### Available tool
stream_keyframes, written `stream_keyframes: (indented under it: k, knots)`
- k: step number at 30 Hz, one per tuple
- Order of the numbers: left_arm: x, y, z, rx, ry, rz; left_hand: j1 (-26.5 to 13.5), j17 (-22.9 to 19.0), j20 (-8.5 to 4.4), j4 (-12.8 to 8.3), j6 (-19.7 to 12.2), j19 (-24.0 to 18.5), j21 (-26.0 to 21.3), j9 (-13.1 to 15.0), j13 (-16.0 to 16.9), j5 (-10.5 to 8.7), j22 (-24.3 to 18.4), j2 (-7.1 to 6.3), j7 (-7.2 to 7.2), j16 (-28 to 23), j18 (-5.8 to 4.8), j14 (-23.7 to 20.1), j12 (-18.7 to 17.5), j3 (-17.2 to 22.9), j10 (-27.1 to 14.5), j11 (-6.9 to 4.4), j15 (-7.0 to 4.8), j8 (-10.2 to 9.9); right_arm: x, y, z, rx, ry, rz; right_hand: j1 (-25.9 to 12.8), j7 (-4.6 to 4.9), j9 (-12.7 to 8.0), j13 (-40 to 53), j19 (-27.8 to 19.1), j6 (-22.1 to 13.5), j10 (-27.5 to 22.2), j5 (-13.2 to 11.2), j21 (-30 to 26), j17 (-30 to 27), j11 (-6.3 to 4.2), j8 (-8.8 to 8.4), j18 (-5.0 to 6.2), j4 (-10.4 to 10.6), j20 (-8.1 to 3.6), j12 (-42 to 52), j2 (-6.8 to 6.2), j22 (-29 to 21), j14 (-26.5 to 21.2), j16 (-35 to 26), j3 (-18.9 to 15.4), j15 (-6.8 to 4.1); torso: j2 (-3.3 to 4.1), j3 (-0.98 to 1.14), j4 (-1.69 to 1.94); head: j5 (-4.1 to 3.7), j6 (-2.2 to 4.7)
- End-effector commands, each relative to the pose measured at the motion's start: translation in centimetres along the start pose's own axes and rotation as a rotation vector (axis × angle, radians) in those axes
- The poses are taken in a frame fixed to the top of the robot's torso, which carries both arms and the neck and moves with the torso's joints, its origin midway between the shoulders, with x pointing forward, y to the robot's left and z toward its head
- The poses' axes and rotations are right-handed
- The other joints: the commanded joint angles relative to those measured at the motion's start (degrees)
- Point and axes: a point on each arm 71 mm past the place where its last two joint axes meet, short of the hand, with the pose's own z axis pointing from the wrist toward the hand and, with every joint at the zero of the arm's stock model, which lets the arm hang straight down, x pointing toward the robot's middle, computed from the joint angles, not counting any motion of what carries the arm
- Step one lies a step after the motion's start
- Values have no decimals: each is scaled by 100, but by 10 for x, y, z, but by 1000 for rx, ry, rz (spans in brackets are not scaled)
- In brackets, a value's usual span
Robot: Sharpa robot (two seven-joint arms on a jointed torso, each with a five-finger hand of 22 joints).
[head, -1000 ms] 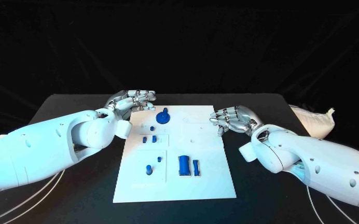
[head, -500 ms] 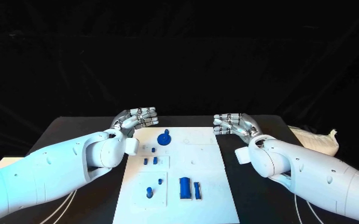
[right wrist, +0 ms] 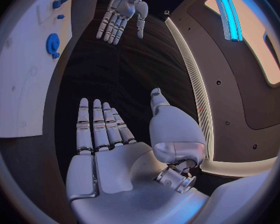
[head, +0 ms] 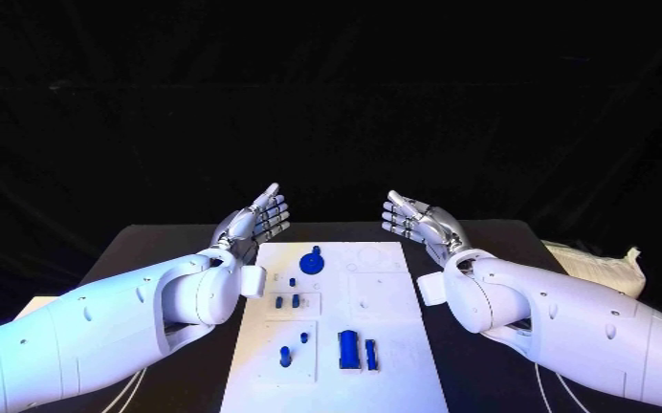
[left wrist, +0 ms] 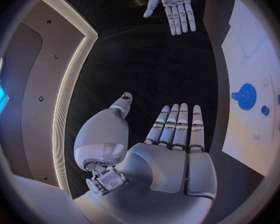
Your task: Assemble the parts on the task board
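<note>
Task board (head: 386,336): I see the white plate lying flat on the black table (head: 152,241), its long axis running away from me, straight between my two arms.
Parts: the blue gear-like part (head: 312,262) sits at the board's far end toward its left edge; the smaller blue pieces (head: 287,302) lie nearer me, and two blue blocks (head: 358,350) lying flat are nearest.
Left hand (head: 259,218): raised just past the board's far left corner, fingers straight and spread, palm turned inward, holding nothing.
Right hand (head: 418,221): raised just past the far right corner, likewise flat and empty.
Key relation: every part lies below and nearer me than both hands; I judge the left hand nearer the gear, so I would bring that hand down and back.
</note>
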Motion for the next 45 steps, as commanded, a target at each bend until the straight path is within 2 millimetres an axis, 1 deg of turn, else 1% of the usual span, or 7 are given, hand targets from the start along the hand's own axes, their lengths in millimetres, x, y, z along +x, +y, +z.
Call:
stream_keyframes:
  k: [1,2,6,7,8,20,45]
  knots:
    - [7,-2,-8,78,-99,102,-1356,-302,-252,-25,-990,-821,-66,-36,-34,-144,-425,73,-523,-592,-228,-980,-63,-391,-1063,-376,-219,-61,-2,8,-7,-25,-156,42,-1434,-571,-413,-136,-1109,-972,-1123,-77,-352,-496,-205,-44,-211,-17,-196,-61,-30,-48,-1184,-61,-72,-48,-69,45,64,-7,-1]
    - [11,-2,-11,89,-112,117,-1512,-302,-280,-25,-1104,-915,-66,-36,-34,-144,-473,73,-523,-592,-274,-1091,-63,-436,-1183,-376,-219,-61,2,10,-10,-25,-172,47,-1597,-571,-413,-136,-1237,-1082,-1253,-77,-352,-496,-205,-44,-247,-17,-615,-61,-30,-48,-1319,-61,-72,-48,-69,45,64,-7,-1]
    - [21,-1,-18,115,-141,147,-1924,-302,-356,-25,-1408,-1166,-66,-36,-34,-144,-602,73,-523,-592,-277,-1391,-63,-557,-1507,-376,-219,-61,8,14,-16,-21,-202,55,-2029,-571,-413,-136,-1570,-1373,-1594,-77,-352,-496,-205,-44,-273,-17,-615,-61,-30,-48,-1677,-61,-72,-48,-69,45,64,-7,-1]
    - [22,-1,-20,120,-146,154,-2027,-302,-376,-25,-1483,-1230,-66,-36,-34,-144,-635,73,-523,-592,-713,-1466,-63,-589,-1588,-376,-219,-61,9,15,-17,-20,-208,56,-2137,-571,-413,-136,-1655,-1446,-1678,-77,-352,-496,-205,-44,-273,-17,-615,-61,-30,-48,-1767,-61,-72,-48,-69,45,64,-7,-1]
    - [24,-1,-21,125,-151,158,-2120,-302,-792,-25,-1551,-1284,-66,-36,-34,-144,-664,73,-523,-592,-713,-1531,-63,-611,-1658,-376,-219,-61,9,15,-18,-19,-212,57,-2228,-571,-413,-136,-1726,-1509,-1749,-77,-352,-496,-205,-44,-704,-17,-615,-61,-30,-48,-1843,-61,-72,-48,-69,45,64,-7,-1]
    - [28,-2,-25,137,-164,172,-2984,-302,-792,-25,-2181,-1803,-66,-36,-34,-144,-935,73,-523,-592,-713,-2158,-63,-1234,-2337,-376,-219,-61,11,16,-20,-18,-218,58,-3138,-571,-413,-136,-2430,-2127,-2461,-77,-352,-496,-205,-44,-704,-17,-615,-61,-30,-48,-2596,-61,-72,-48,-69,45,64,-7,-1]
    - [28,-2,-25,137,-164,172,-4275,-302,-792,-25,-3124,-2588,-66,-36,-34,-144,-1339,73,-523,-592,-713,-3087,-63,-1234,-3347,-376,-219,-61,11,16,-20,-18,-218,58,-4497,-571,-413,-136,-3482,-3047,-3521,-77,-352,-496,-205,-44,-704,-17,-615,-61,-30,-48,-3717,-61,-72,-48,-69,45,64,-7,-1]
